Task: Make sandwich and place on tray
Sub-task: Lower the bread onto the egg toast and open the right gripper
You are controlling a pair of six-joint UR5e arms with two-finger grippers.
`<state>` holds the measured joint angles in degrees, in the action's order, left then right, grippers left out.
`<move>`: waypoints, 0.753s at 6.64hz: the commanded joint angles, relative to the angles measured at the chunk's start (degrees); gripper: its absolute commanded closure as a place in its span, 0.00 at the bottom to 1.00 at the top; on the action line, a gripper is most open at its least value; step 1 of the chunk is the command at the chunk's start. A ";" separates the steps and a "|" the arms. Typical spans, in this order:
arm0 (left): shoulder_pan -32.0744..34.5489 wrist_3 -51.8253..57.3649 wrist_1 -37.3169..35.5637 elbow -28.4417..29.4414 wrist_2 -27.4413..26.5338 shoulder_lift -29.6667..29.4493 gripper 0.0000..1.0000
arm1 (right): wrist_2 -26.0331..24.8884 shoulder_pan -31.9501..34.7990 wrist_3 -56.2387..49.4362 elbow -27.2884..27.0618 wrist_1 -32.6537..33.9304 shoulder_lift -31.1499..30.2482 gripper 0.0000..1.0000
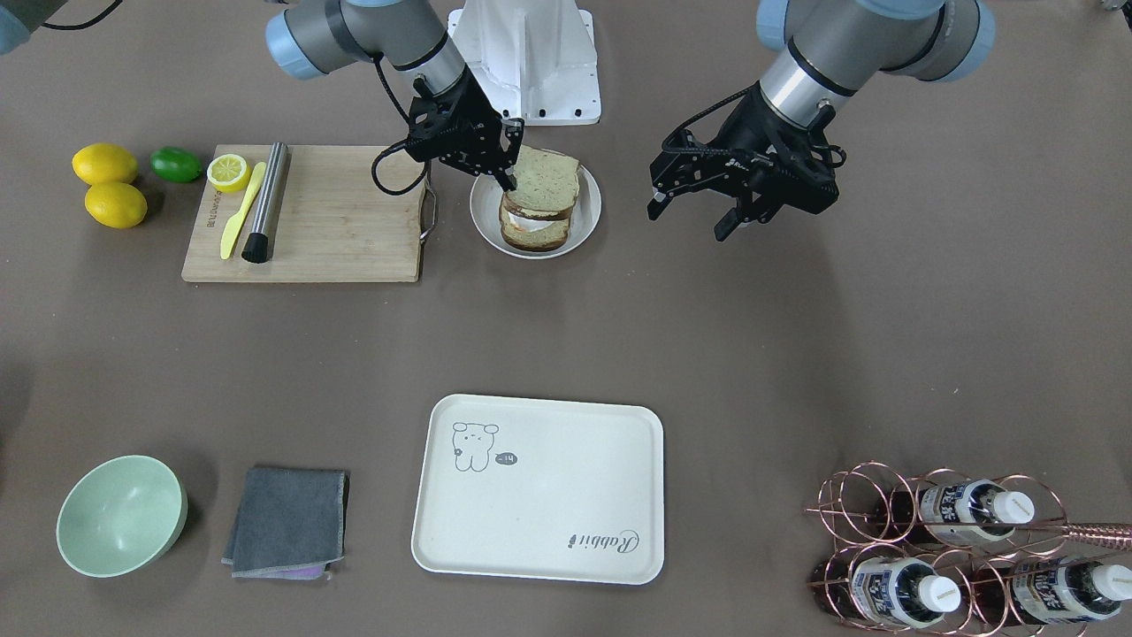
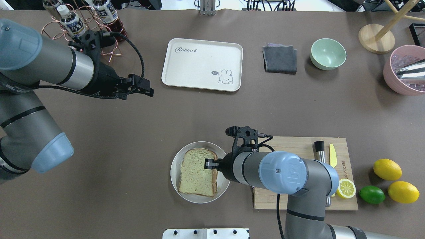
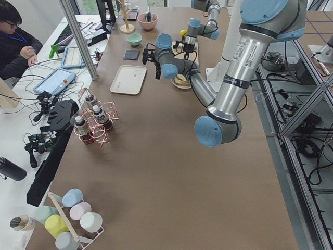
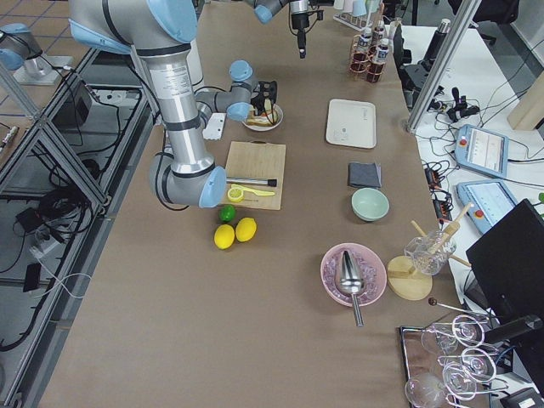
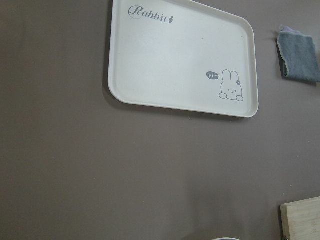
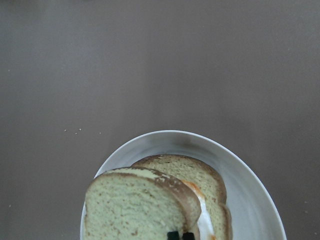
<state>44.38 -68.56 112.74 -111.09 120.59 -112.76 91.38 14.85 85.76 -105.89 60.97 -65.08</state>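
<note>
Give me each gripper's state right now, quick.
Left gripper: open, empty.
Right gripper: closed on the edge of the sandwich's top bread slice, holding it.

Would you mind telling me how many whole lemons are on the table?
2. One lemon lies beside the lime, the other lemon close by it, both off the cutting board's end. The cut lemon half on the board is not counted.

The brown table cover [image 1: 796, 354] looks matt; the big cream-white rounded tray [image 1: 548, 495] looks like smooth plastic; the pale cutting board [image 1: 336, 221] is grainy wood; the folded grey cloth [image 1: 287, 522] looks soft; the top square bread slice [image 2: 196, 172] looks rough and spongy.
</note>
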 commanded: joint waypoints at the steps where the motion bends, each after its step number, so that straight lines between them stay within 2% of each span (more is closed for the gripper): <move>1: 0.00 0.00 -0.07 0.00 -0.09 0.00 0.02 | -0.68 0.09 -0.24 1.30 -0.07 0.04 1.00; 5: -0.09 0.00 -0.07 0.08 -0.01 0.00 0.02 | -1.47 0.09 -0.33 2.71 -0.15 0.13 1.00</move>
<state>44.34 -68.55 112.74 -111.01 120.58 -112.76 90.11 14.94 85.46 -103.50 60.88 -65.01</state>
